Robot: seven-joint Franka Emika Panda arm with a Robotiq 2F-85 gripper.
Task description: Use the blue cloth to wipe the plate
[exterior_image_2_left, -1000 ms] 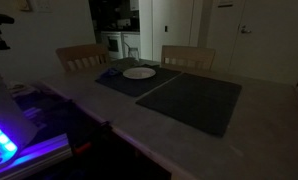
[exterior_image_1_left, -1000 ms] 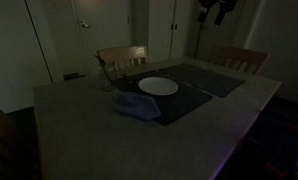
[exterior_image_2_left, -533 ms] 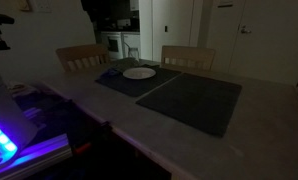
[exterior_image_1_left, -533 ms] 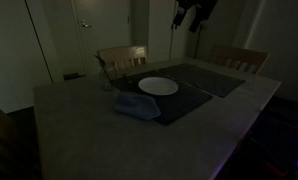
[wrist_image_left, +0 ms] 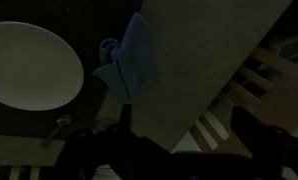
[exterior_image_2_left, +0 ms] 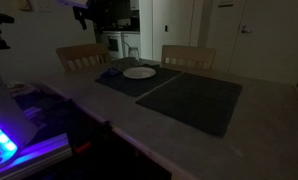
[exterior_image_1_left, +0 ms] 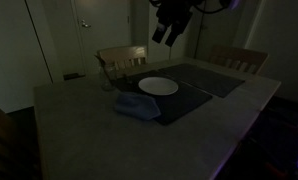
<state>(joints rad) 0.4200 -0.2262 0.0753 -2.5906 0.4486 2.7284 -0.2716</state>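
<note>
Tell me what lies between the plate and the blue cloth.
Nothing but a bare strip of the dark placemat lies between the plate and the blue cloth. The wrist view shows this most clearly.

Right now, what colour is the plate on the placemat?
White. The plate shows best in the wrist view.

Honestly can't read a thing here, too dark: no lettering on the round white plate (exterior_image_1_left: 158, 86) or the crumpled blue cloth (exterior_image_1_left: 136, 107) beside it.
</note>
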